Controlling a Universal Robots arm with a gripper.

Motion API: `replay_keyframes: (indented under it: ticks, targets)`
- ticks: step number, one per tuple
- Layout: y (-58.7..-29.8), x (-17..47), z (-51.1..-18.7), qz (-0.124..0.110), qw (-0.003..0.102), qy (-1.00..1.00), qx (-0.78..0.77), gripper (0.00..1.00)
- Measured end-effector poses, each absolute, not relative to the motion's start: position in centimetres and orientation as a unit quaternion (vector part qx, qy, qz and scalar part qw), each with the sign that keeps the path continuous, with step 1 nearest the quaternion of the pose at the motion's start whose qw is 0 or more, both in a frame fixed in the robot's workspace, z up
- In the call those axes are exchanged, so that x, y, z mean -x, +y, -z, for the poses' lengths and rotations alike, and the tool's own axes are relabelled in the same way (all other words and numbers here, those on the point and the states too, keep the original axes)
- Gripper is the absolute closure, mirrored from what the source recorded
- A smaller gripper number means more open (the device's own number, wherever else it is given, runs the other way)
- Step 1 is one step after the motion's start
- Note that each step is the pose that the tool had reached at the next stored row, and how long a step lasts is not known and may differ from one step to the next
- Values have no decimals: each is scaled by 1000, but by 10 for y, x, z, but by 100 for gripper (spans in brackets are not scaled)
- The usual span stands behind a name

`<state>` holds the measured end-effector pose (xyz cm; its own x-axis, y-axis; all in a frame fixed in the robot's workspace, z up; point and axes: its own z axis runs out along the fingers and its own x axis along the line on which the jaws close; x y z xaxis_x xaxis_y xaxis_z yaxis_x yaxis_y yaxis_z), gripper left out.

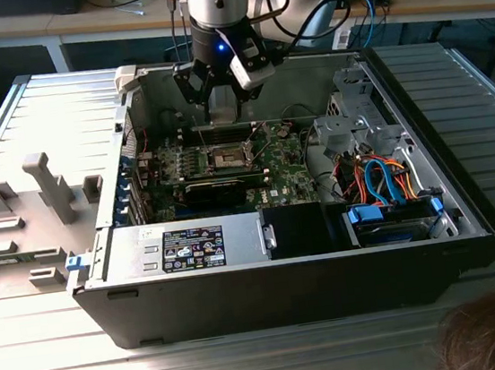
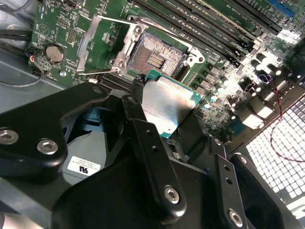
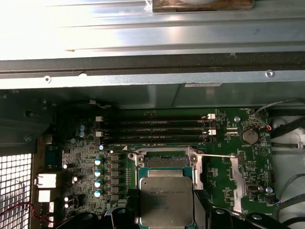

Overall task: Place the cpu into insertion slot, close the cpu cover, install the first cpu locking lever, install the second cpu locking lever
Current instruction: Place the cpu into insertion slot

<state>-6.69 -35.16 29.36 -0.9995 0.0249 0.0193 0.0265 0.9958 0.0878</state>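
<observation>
The hand (image 2: pixel 164 117) gripped the cpu (image 2: pixel 167 101) near the open insertion slot (image 2: pixel 157 58). Step 1 seemed in hand; seating needed square, level alignment.

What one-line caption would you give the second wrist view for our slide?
The gripper holds the cpu near the uncovered insertion slot; cpu cover open.

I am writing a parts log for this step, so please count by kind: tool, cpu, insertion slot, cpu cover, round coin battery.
tool: 1
cpu: 1, held in the tool
insertion slot: 1, empty
cpu cover: 1, swung open beside the slot
coin battery: 1
Total: 5
</observation>
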Motion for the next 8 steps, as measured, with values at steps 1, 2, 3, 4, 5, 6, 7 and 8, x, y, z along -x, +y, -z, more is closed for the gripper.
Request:
replay_keyframes:
  ticks: [1, 2, 3, 4, 5, 6, 7, 8]
  targets:
    - [-352, 67, -293, 44, 9, -999, 13, 46]
    - [-352, 67, -293, 44, 9, -999, 13, 46]
    - [-352, 67, -293, 44, 9, -999, 13, 46]
    - [-352, 67, -293, 44, 9, -999, 13, 46]
    - [-352, 67, -293, 44, 9, -999, 13, 46]
    - [-352, 67, -292, 44, 9, -999, 13, 46]
    - [-352, 67, -292, 44, 9, -999, 13, 46]
    - [-352, 67, -292, 44, 9, -999, 13, 46]
